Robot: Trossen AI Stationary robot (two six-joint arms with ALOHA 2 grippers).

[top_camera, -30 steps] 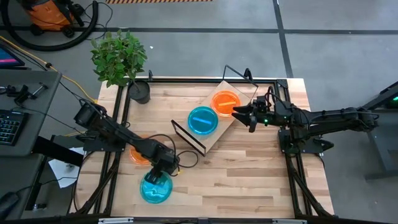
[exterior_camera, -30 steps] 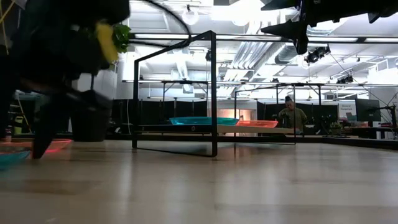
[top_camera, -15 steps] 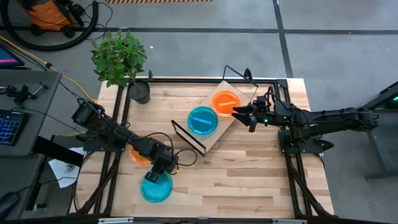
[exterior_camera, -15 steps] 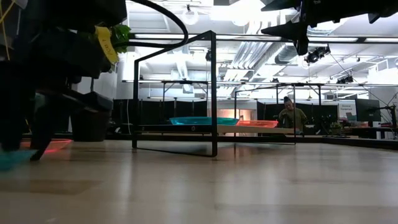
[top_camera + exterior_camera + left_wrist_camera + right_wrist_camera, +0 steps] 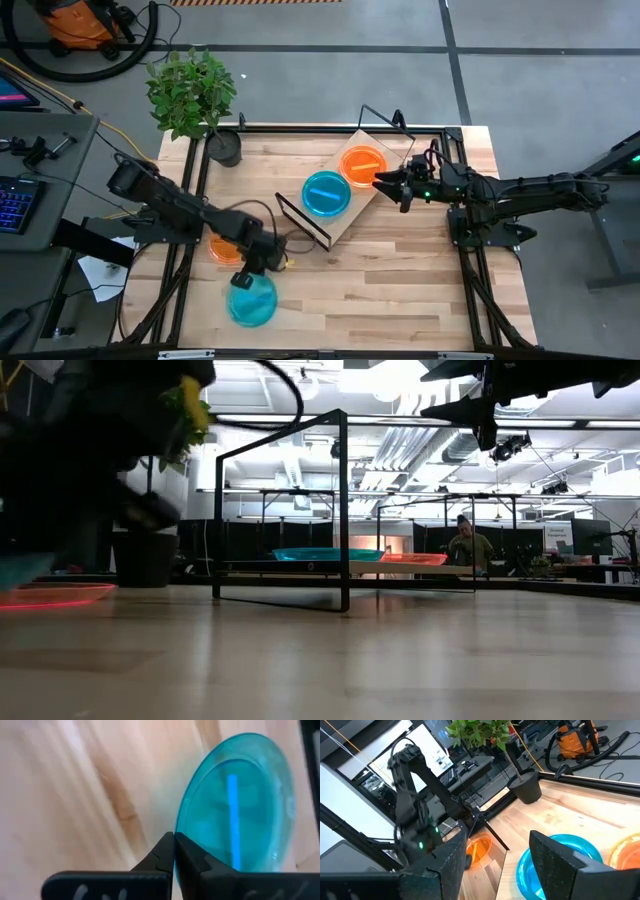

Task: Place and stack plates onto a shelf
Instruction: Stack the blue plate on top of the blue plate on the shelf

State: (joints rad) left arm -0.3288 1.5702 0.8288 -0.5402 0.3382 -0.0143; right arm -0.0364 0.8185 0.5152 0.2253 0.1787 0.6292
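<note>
A cyan plate [image 5: 252, 298] [image 5: 235, 800] is near the table's front left, with my left gripper [image 5: 244, 275] [image 5: 174, 851] shut on its rim. An orange plate [image 5: 222, 250] [image 5: 55, 597] lies flat on the table beside it, partly under my left arm. The wooden shelf [image 5: 345, 222] stands mid-table on black wire ends. A cyan plate [image 5: 326, 193] and an orange plate [image 5: 362, 165] lie on it side by side. My right gripper [image 5: 385, 185] [image 5: 497, 855] hovers open and level above the shelf's right end. My left gripper pinches the cyan plate's rim [image 5: 181, 827] between its two fingers [image 5: 160, 855], on the edge nearest the orange plate. The fingers slant steeply down from above. The held edge is raised off the table [image 5: 20, 570] and the plate tilts below the fingers. Whether its lower edge rests on the table I cannot tell.
A potted plant [image 5: 225, 147] stands at the table's far left corner. The shelf's black wire end [image 5: 303, 220] [image 5: 343, 510] rises between my left gripper and the shelf board. Bare tabletop [image 5: 400, 280] lies in front of the shelf, to the right.
My left gripper has shut on the cyan plate's rim, then risen a little. The plate's held edge has come up off the table, and the plate has tipped.
</note>
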